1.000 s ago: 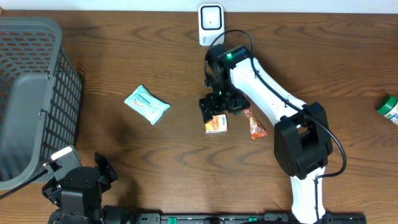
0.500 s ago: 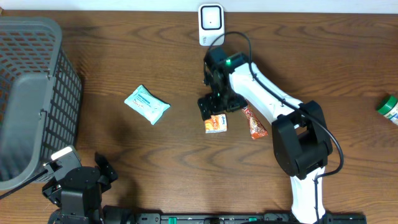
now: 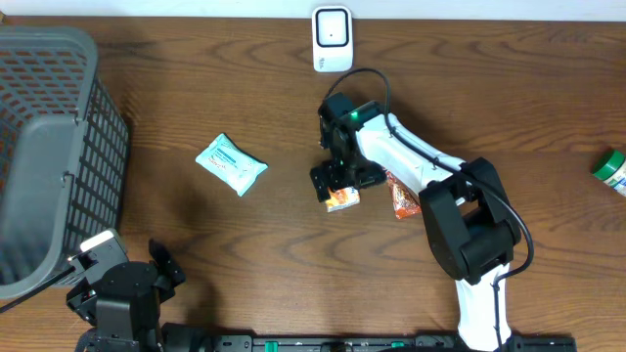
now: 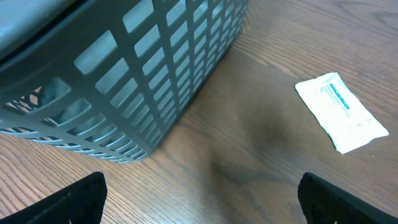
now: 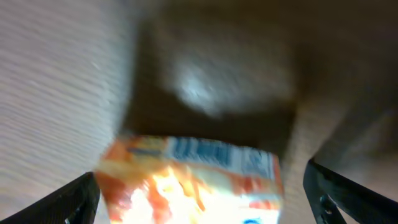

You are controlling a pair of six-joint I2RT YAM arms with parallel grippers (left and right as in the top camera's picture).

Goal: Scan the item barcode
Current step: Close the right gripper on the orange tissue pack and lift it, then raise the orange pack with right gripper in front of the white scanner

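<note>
Centrally on the wooden table [image 3: 196, 88], a small orange snack packet [image 3: 341, 199] is lying flat, and part of it is sitting beneath the right gripper [image 3: 337, 180], which is hanging directly over the packet's upper end. From the right wrist camera the packet [image 5: 193, 180] is appearing blurred, filling the space between the two dark fingertips [image 5: 78, 199], which are standing wide apart at either side and are not pinching it. Just to the right of the packet, a second, red-orange wrapper [image 3: 402, 197] is lying at a slant, close beside the white right arm [image 3: 421, 156]. Further up, near the table's far edge, a white barcode scanner [image 3: 332, 39] is standing, well apart from the packet. To the left, a white and teal sachet [image 3: 230, 164] is resting by itself on the wood. Beyond it, a grey mesh basket [image 3: 49, 147] is occupying the left edge. At the near left corner, the left gripper [image 4: 208, 205] is hovering with its fingers spread wide and holding nothing, looking toward the basket and the sachet. At the far right edge, a green-capped container [image 3: 611, 171] is lying partly out of view.
</note>
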